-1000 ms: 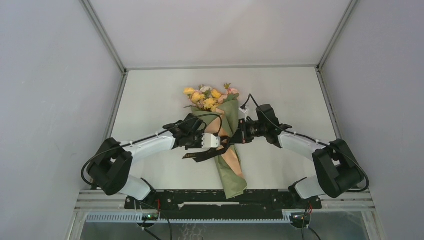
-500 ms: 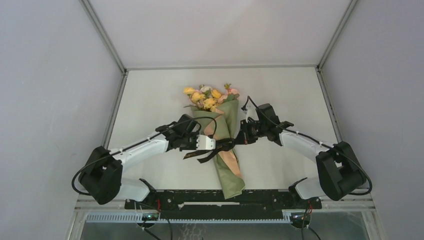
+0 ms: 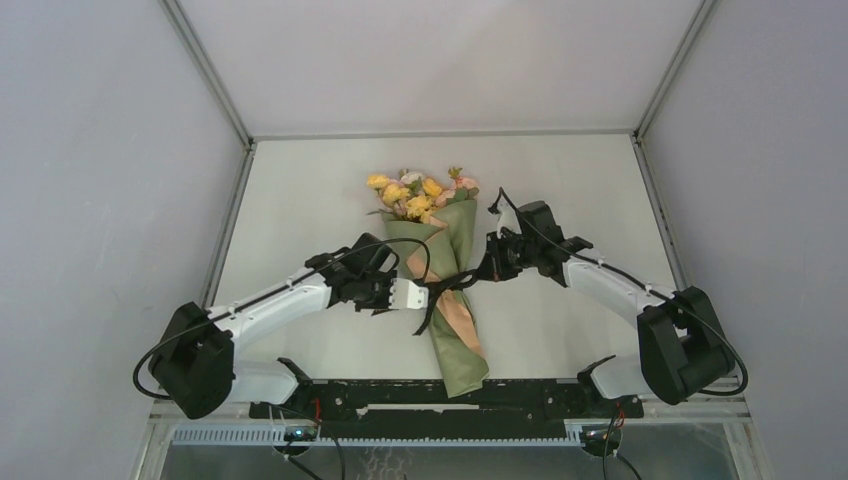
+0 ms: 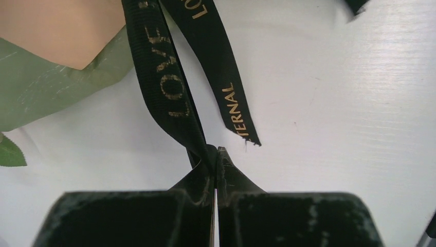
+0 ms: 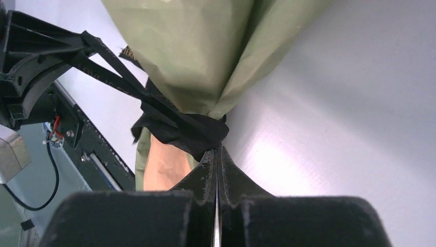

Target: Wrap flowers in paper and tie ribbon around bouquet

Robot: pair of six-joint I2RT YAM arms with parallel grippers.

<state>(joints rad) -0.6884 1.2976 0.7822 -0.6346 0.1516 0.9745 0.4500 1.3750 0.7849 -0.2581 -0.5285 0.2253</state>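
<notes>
The bouquet lies along the table's middle: pink and yellow flowers (image 3: 420, 195) at the far end, in a cone of olive-green paper (image 3: 455, 355) with peach lining. A black ribbon (image 3: 448, 284) circles the cone's waist. My left gripper (image 3: 424, 294) is shut on one gold-lettered ribbon strand (image 4: 164, 82), left of the cone; a loose end (image 4: 234, 105) lies beside it. My right gripper (image 3: 481, 272) is shut on the ribbon at the knot (image 5: 193, 131), against the paper (image 5: 205, 51) on the cone's right side. The strand runs taut between left gripper (image 4: 217, 152) and knot.
Grey walls and metal frame rails (image 3: 225, 225) close in the white table on the left, right and back. The black arm-base rail (image 3: 400, 400) runs along the near edge, just below the cone's tail. A green leaf (image 4: 9, 153) lies on the table.
My left gripper has drawn back to the left with its strand, and the slack ribbon loops have pulled tight. The right gripper shifted slightly right and back at the knot.
</notes>
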